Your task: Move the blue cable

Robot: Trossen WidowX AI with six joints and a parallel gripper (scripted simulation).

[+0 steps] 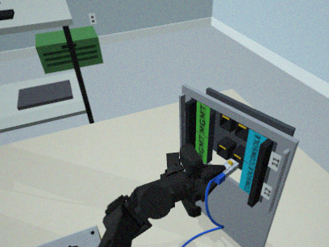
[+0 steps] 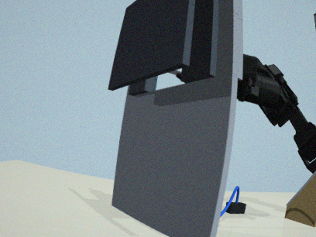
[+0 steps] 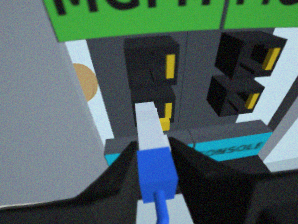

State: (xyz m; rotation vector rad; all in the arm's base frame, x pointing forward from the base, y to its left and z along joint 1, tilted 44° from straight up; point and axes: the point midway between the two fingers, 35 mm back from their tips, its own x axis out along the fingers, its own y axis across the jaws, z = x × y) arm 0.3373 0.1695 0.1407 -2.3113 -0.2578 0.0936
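Near the worktop's (image 1: 101,161) (image 2: 58,194) far right corner, the open-fronted panel (image 1: 238,210) (image 2: 174,143) holds four black ports, the claw (image 1: 218,171) (image 3: 152,144) pinching the blue-ended plug (image 1: 226,171) (image 3: 155,155) just before a lower-row one

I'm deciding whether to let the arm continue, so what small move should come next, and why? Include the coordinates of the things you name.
Probably ease the plug (image 1: 231,166) (image 3: 152,145) straight forward into the lower CONSOLE port (image 1: 238,156) (image 3: 168,109), without letting go: the gripper (image 1: 221,171) (image 3: 152,144) is shut on it, and its clear tip points at that port with much of its body still outside.
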